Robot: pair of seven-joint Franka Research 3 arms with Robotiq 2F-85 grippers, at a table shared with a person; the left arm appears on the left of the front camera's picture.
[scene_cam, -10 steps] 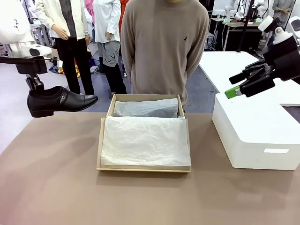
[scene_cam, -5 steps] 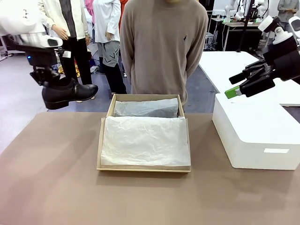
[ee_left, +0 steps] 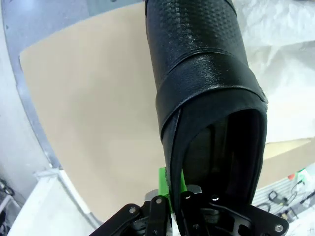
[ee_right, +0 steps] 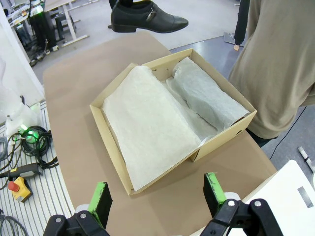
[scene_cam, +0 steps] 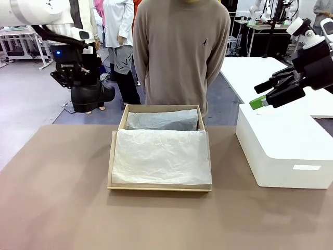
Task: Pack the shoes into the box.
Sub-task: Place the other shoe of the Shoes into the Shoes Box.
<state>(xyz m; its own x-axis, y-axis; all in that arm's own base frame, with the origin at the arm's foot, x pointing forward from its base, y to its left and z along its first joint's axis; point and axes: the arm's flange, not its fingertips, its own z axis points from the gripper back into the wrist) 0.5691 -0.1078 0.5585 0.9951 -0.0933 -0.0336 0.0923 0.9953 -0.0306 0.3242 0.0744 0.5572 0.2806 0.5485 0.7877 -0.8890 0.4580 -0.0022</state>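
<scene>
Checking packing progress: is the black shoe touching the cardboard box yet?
Apart. In the front view the shoe hangs in the left gripper, raised beyond the table's far-left edge and left of the box, with floor visible between them.

You have a black leather shoe point(scene_cam: 91, 96) left of the box point(scene_cam: 156, 187): glossy, with a pebbled grain on its upper. The box is matt tan cardboard, lined with crinkled white tissue paper point(scene_cam: 161, 156). Under the box, the brown table point(scene_cam: 62, 208) looks smooth and matt. Right of it, the white block point(scene_cam: 283, 151) is smooth.
</scene>
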